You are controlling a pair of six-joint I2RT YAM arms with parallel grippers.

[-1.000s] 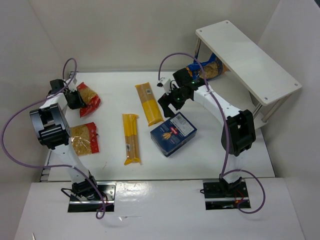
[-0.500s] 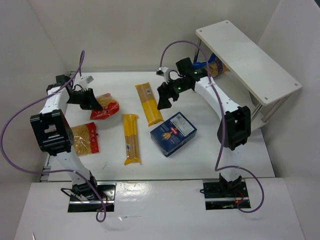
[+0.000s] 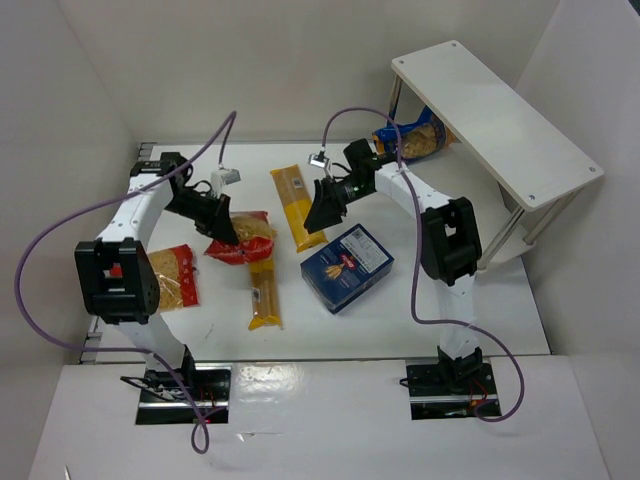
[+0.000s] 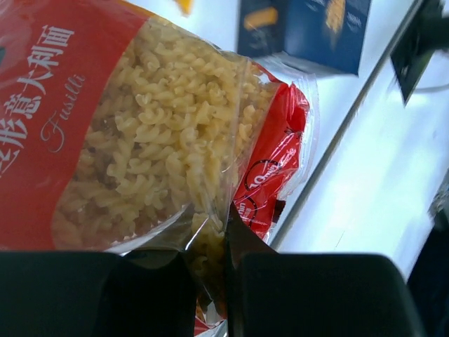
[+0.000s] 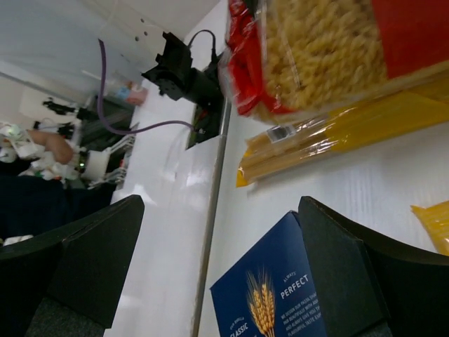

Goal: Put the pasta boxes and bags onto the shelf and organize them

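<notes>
Fusilli bag point(image 3: 243, 240), clear with red edges and full of yellow spirals, sits over the far end of one spaghetti pack point(image 3: 263, 290), clamped at its edge by the left hand point(image 3: 222, 228). On the shelf point(image 3: 495, 115), the lower board holds a blue-edged bag point(image 3: 412, 138). A second red-edged bag point(image 3: 170, 277), another spaghetti pack point(image 3: 298, 205) and the blue carton point(image 3: 347, 267) lie on the worktop point(image 3: 420, 310). The right hand point(image 3: 322, 212) hovers with fingers spread wide, gripping nothing. Only the left wrist view shows the black fingers point(image 4: 309, 295) pinching the clear seam; only the right wrist view shows the carton's wheat emblem clearly.
</notes>
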